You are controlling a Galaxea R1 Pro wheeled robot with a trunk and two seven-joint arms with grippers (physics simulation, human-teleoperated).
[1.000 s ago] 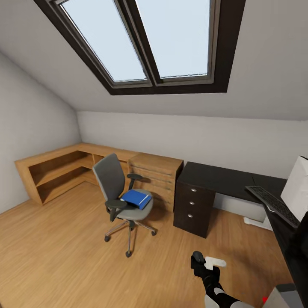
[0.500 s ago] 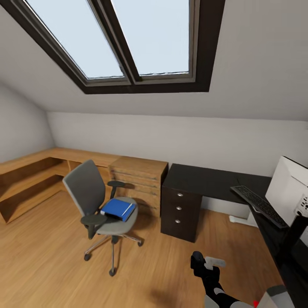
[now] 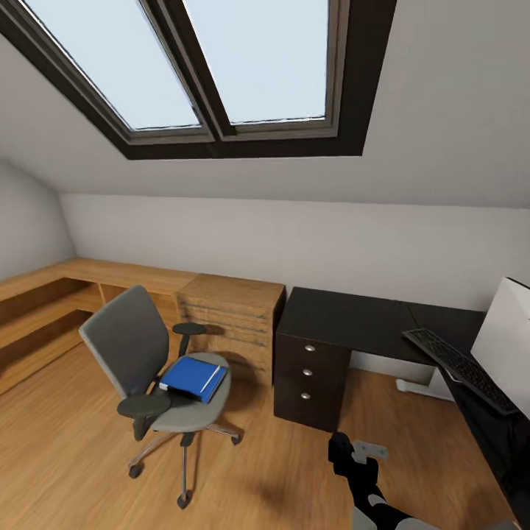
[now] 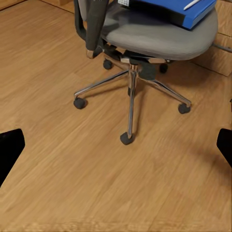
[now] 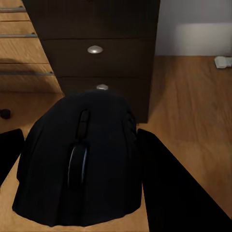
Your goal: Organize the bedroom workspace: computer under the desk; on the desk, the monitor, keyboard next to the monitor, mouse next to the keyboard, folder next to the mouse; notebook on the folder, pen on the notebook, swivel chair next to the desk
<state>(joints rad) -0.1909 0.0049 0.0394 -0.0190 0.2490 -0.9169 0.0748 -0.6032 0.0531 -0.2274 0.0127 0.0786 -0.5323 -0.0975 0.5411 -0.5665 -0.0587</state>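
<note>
The grey swivel chair (image 3: 136, 353) stands on the wooden floor, left of the black desk (image 3: 353, 320). On its seat lies the blue folder (image 3: 190, 375) with a thin whitish pen (image 3: 210, 379) on top; both also appear in the left wrist view, folder (image 4: 169, 10) and pen (image 4: 198, 4). The keyboard (image 3: 460, 368) and the white-backed monitor (image 3: 509, 342) rest on the desk at the right. My right gripper (image 3: 342, 450) hangs low over the floor, shut on the black mouse (image 5: 79, 164). The left gripper (image 4: 116, 150) is open above the floor near the chair's base (image 4: 130, 89). Computer and notebook are out of view.
A light wooden chest of drawers (image 3: 232, 316) stands between chair and desk, with low wooden shelving (image 3: 44, 309) along the left wall. The desk's black drawer unit (image 5: 96, 53) lies straight ahead of the right gripper. A sloped ceiling with a skylight (image 3: 221, 66) hangs overhead.
The whole head view has shifted as the camera moved: chair, chest and drawer unit now sit further left and closer. The right gripper still holds the mouse at the same spot in the picture.
</note>
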